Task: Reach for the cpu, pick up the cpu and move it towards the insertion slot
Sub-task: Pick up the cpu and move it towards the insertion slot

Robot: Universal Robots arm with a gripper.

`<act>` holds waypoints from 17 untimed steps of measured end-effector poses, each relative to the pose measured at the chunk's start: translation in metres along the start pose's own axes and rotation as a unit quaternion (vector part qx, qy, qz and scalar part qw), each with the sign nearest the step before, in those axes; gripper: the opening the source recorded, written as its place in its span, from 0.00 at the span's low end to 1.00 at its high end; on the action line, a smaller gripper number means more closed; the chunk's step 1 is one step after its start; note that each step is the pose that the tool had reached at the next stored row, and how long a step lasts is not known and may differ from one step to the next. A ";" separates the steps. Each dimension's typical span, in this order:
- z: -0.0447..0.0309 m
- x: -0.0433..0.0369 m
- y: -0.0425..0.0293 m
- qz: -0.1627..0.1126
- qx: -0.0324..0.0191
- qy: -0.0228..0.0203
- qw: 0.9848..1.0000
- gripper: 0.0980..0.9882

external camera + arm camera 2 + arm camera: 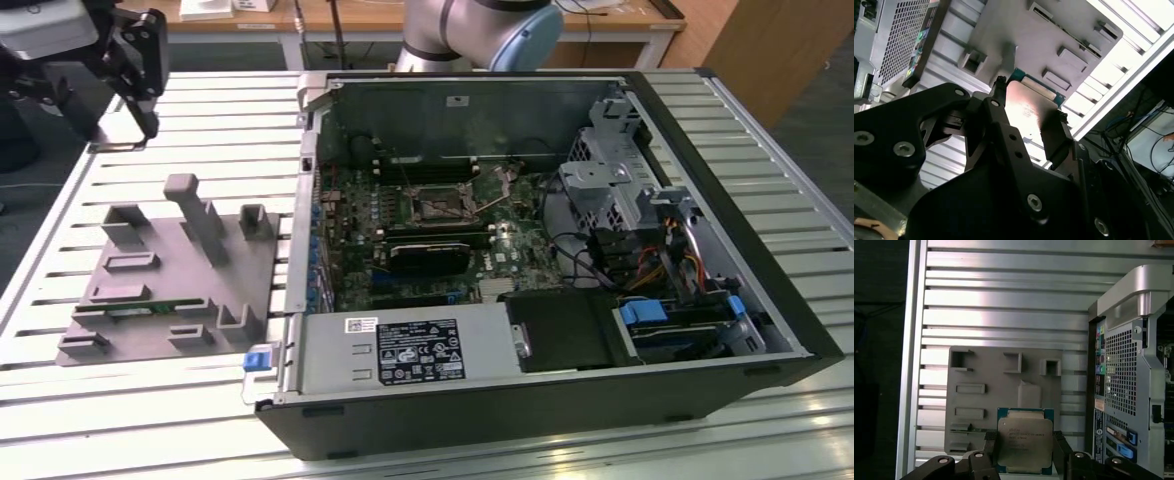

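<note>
The cpu (1025, 440), a flat silvery square with a thin green-tan rim, sits between my black fingers (991, 446). It hangs above the grey tray (984, 370). My gripper (1025, 452) is shut on the cpu's two opposite edges. In the second wrist view the cpu (1026, 107) shows a shiny face, with the gripper (1029, 102) clamped on it. In the exterior view the gripper (140, 110) is raised over the far corner of the table on the exterior view's left, well away from the insertion slot (441, 203), a dark square socket on the motherboard inside the open case.
The grey plastic tray (174, 270) with raised blocks lies on the slatted table beside the open computer case (534, 250). A black card (424, 258), cables and drive cages (627, 200) crowd the case interior. The case wall (304, 200) stands between tray and motherboard.
</note>
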State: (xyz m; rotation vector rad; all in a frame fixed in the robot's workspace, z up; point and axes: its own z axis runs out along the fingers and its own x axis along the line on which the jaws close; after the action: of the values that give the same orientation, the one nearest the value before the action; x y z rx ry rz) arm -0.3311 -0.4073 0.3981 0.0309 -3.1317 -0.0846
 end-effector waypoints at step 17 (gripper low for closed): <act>-0.0003 -0.0290 -0.0005 0.000 0.000 0.000 1.000 0.48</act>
State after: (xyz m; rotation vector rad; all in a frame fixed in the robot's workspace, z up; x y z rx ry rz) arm -0.3020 -0.4073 0.3981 0.0308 -3.1317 -0.0845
